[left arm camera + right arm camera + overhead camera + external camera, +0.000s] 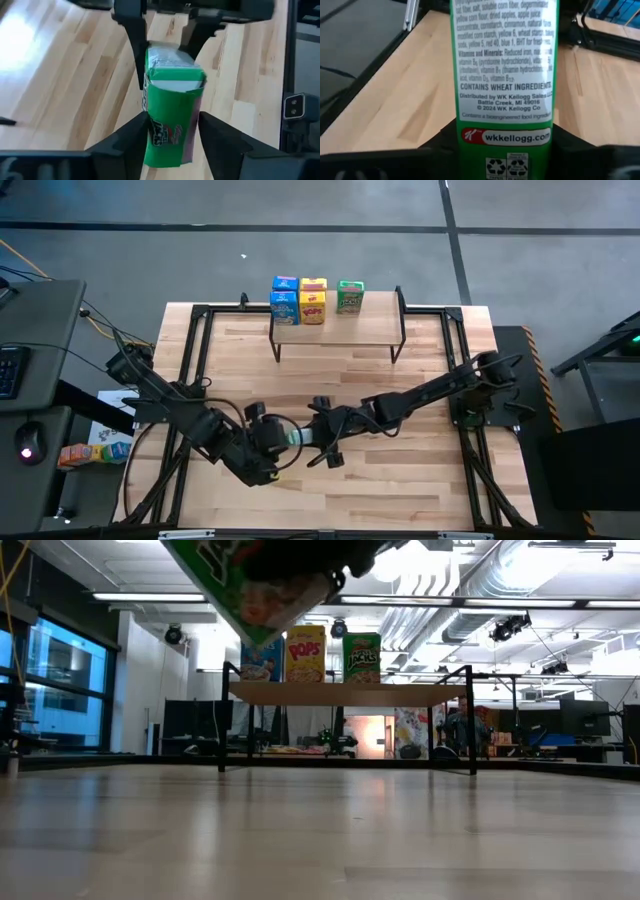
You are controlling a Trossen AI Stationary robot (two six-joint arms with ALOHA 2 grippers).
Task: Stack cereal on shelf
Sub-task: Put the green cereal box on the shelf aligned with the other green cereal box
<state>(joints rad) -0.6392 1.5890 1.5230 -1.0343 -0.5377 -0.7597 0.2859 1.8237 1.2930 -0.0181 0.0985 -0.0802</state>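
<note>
Five of six boxes were already on the shelf [340, 332]: two blue boxes [285, 300], two yellow boxes [313, 301] and one green box [350, 297], standing in a row along its far edge, each colour pair one behind the other as far as the high view showed.

The last green box [170, 122] was off the table, mid-air between the two grippers, near the front centre of the tabletop [400, 480].

Left gripper [172, 132]: fingers clamped on the box's upper sides, one each side.

Right gripper [502, 142]: fingers also pressed against opposite sides of that box, at its other end; the ingredient panel faced its camera.

Looked like a handover in progress, both holding. Couldn't tell which arm was giving and which taking.

Left to do, my read: one gripper lets go, the other carries the box to the shelf and sets it by the green one. Then the task is done.
</note>
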